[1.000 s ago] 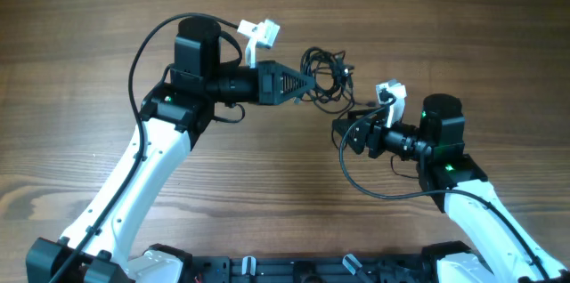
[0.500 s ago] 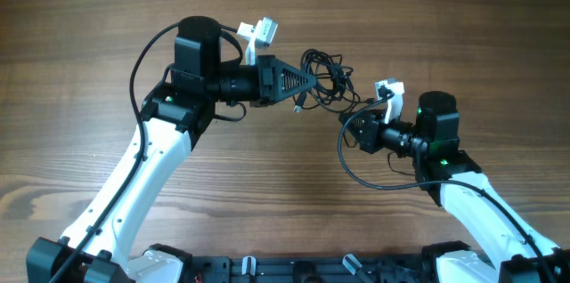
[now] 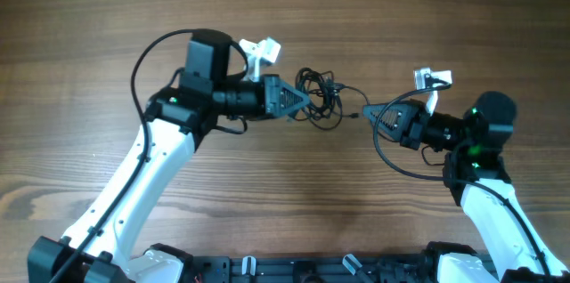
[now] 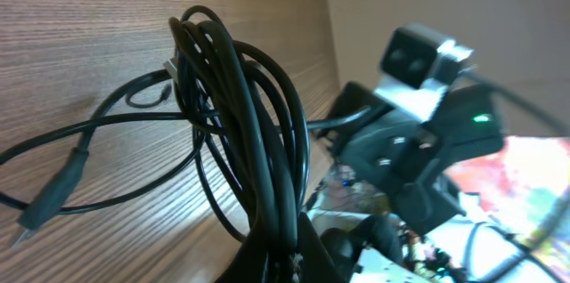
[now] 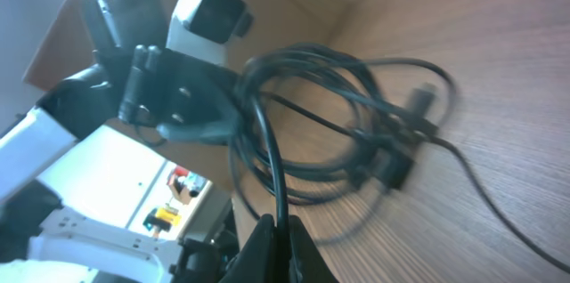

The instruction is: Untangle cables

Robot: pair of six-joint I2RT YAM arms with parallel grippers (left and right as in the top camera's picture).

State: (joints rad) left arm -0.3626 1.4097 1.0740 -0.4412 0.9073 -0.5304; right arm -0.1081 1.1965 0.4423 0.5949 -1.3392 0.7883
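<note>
The cables (image 3: 319,94) form a small black knotted bundle held well above the wooden table (image 3: 285,194) near its middle. My left gripper (image 3: 303,101) is shut on the bundle's left side; in the left wrist view several cords (image 4: 240,123) rise from between its jaws (image 4: 287,252), and a plug end (image 4: 53,196) hangs above the wood. My right gripper (image 3: 367,114) stands to the right of the bundle, shut on a single cord (image 5: 274,167) that runs from its jaws (image 5: 278,234) back into the bundle (image 5: 329,114).
Both arms reach in from the table's front edge, and thicker black wires loop beside each of them. The left arm's white camera mount (image 3: 263,50) sits just behind the bundle. The right arm's body (image 4: 419,141) faces the left wrist camera.
My right gripper shut on one cord and moved right, drawing it out of the bundle. The left gripper kept its hold and shifted slightly down.
</note>
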